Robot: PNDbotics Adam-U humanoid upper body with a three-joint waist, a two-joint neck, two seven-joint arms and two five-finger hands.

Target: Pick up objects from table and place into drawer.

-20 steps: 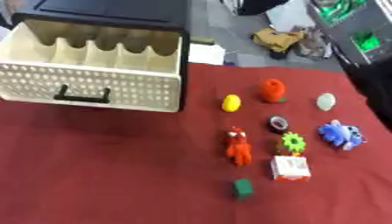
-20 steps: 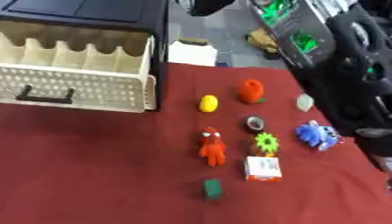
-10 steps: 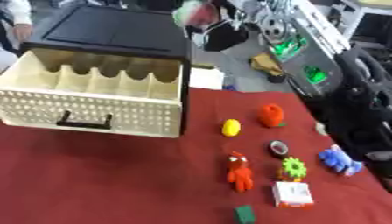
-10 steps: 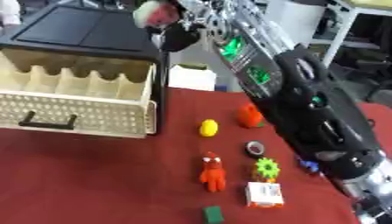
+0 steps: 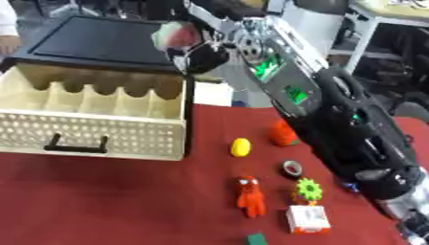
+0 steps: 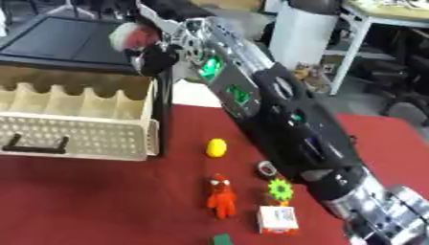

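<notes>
The right hand (image 5: 201, 56) is stretched far out over the far right corner of the drawer (image 5: 92, 117), its fingers curled round a small rounded object (image 5: 174, 34), pale green with a pink-red patch; the object is held up in the air above the drawer's back edge, clear of the compartments. The drawer is a cream, perforated box with a black handle on its near face, pulled out of a black cabinet (image 5: 100, 43); its inside is split by scalloped dividers into a row of narrow slots.

The right arm (image 5: 335, 124) runs as a long black and silver bar from the near right corner up to the hand, green lights showing on it; it hides part of the table's right side. Near it on the table lie a yellow egg-shaped piece (image 5: 241, 147), an orange-red piece (image 5: 283, 134) partly behind the arm, a small dark ring (image 5: 291, 168), a red figure (image 5: 250, 196), a green gear (image 5: 308, 189), a white and orange box (image 5: 308, 219) and a dark green block (image 5: 256, 239) at the near edge; all stand apart from the drawer.

The table is covered by a dark red cloth (image 5: 109, 201); beyond it are a grey floor and a white table leg (image 6: 350, 45).
</notes>
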